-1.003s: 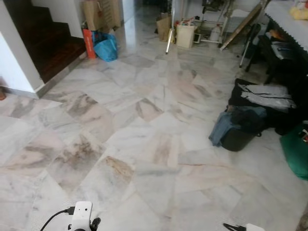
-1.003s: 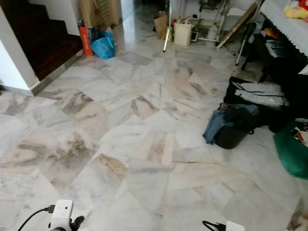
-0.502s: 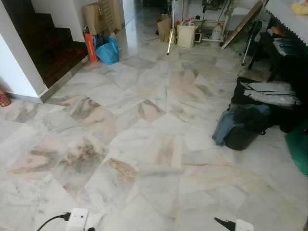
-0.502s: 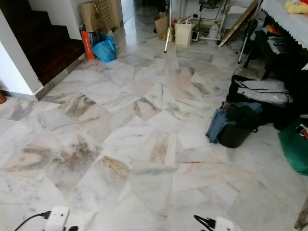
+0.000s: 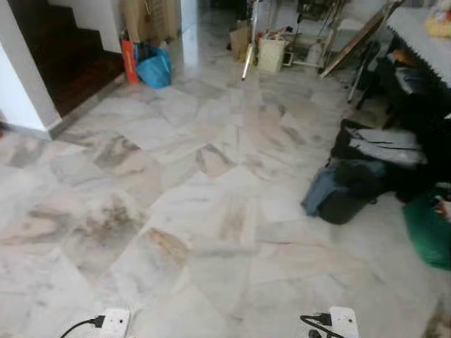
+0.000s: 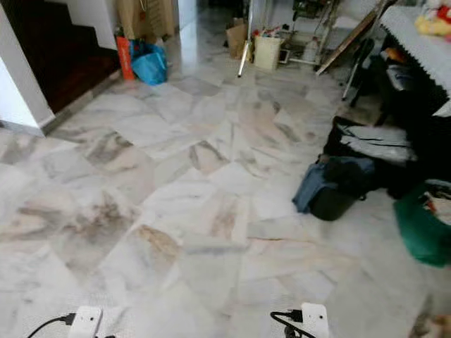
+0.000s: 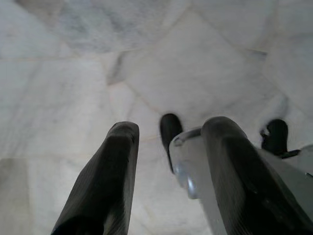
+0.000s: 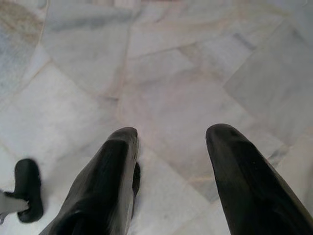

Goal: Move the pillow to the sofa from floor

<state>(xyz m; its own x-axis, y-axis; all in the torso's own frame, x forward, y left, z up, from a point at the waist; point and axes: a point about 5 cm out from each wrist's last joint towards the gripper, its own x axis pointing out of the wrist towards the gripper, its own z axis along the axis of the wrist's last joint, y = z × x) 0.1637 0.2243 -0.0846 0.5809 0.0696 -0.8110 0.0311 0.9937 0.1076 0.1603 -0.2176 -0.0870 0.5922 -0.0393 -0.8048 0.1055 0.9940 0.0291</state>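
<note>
Both arms hang low over the marble floor (image 5: 211, 211). Their white wrist boxes show at the bottom edge, the left wrist (image 5: 113, 324) and the right wrist (image 5: 338, 322). My left gripper (image 7: 171, 126) is open above bare tiles, with nothing between its black fingers (image 7: 112, 166). My right gripper (image 8: 173, 131) is also open over the floor and holds nothing. A green soft thing (image 5: 430, 232) lies on the floor at the right edge. I cannot tell whether it is a pillow or a bag.
A black bag with blue cloth (image 5: 345, 193) and a dark case with white cloth (image 5: 380, 144) lie on the right. Behind them stands a table with a white cover (image 5: 423, 28). Dark stairs (image 5: 63, 63) and a blue bag (image 5: 153, 69) are at the far left, with boxes at the back.
The whole picture has shifted a little and turned blurry, so the camera is moving. The wrists at the bottom edge have swung slightly. Nothing on the floor has moved.
</note>
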